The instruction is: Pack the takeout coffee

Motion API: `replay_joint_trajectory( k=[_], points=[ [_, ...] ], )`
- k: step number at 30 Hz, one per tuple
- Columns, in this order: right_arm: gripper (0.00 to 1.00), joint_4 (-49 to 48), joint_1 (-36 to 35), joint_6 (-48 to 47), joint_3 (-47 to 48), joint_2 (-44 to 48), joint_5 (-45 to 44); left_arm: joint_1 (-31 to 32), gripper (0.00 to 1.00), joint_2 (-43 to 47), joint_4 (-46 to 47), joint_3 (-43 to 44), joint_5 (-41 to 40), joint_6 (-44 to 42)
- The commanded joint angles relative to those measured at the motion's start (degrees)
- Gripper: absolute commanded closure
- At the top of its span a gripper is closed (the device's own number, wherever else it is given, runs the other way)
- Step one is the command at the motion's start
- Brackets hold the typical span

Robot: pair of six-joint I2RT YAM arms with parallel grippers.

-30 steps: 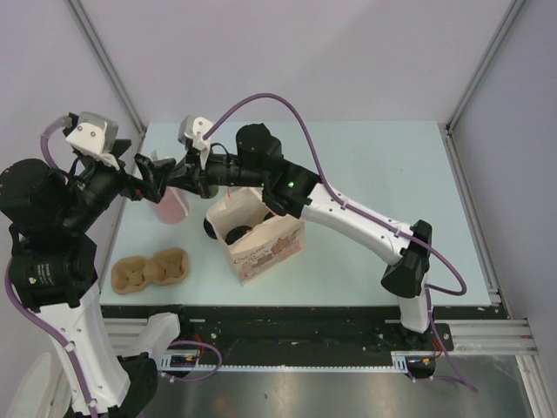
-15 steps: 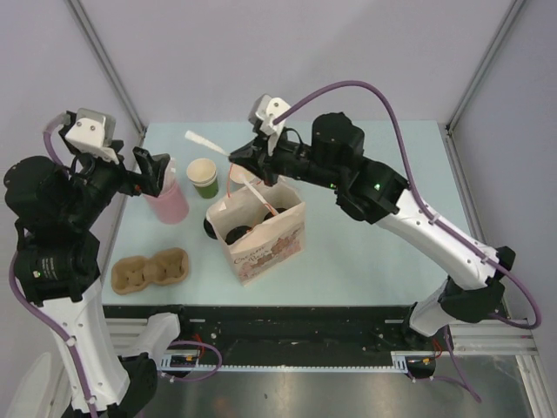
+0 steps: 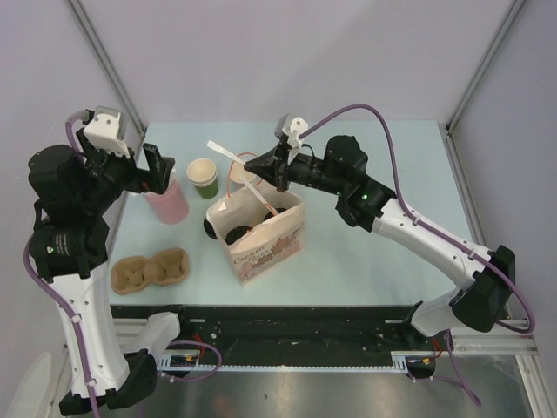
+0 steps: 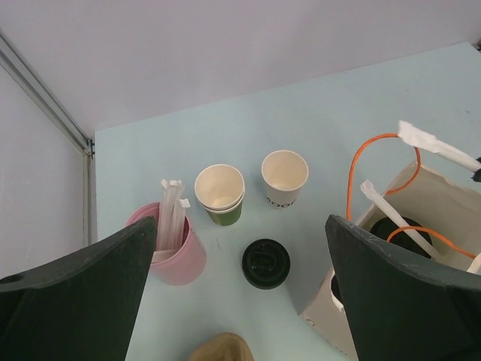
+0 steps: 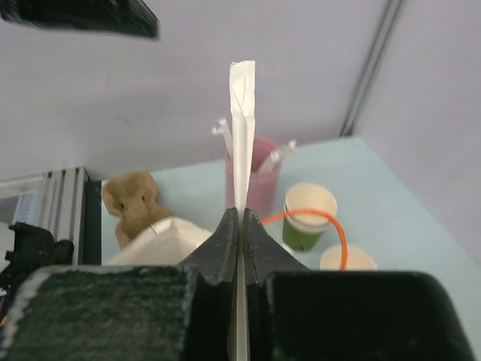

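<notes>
The right fingers (image 5: 218, 252) pinch a paper-wrapped straw (image 5: 242, 113) above the paper bag (image 3: 271, 237). The left fingers (image 4: 83, 286) hang spread wide, empty, above the pink cup (image 4: 180, 259).

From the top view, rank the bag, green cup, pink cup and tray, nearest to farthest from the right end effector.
1. Bag, just nearside of the right end effector, which grips a straw.
2. Green cup, to its left.
3. Pink cup, farther left.
4. Tray, near-left corner.

Right pincer (image 5: 240, 226) clamps white straw (image 5: 242, 113); pink cup (image 5: 264, 177) behind, green cup (image 5: 304, 237) right.
</notes>
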State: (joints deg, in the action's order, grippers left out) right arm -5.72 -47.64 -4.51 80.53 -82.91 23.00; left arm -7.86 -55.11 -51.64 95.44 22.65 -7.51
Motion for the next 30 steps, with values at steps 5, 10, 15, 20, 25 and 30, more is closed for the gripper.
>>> replay_joint_trajectory(
  k=[5, 10, 15, 20, 25, 30],
  points=[
    [1.00, -25.89, -3.34, 1.61, -1.41, -1.72, 3.36, -0.32, 0.00, 1.32, 2.24, -1.48, -1.29, 0.39],
    [1.00, -32.33, -4.83, 0.03, -4.68, -4.88, 2.31, -0.32, 0.00, 2.11, 2.59, -2.71, -1.39, 0.13],
    [1.00, -35.50, -3.96, -2.08, -6.09, -6.73, 3.36, -0.32, 0.00, 2.29, 2.68, -3.77, -1.91, -0.49],
    [1.00, -35.16, -3.08, -2.60, -9.68, -6.65, 5.91, -0.32, 0.00, 2.38, 2.95, -4.29, -2.09, -0.58],
    [1.00, -32.87, -1.15, -3.92, -12.76, -6.47, 7.93, -0.40, 0.00, 2.38, 3.38, -4.73, -1.91, -0.23],
    [1.00, -29.71, -0.53, -5.51, -14.35, -4.81, 7.76, -0.49, 0.00, 2.29, 3.56, -4.74, -2.09, -0.05]
  ],
)
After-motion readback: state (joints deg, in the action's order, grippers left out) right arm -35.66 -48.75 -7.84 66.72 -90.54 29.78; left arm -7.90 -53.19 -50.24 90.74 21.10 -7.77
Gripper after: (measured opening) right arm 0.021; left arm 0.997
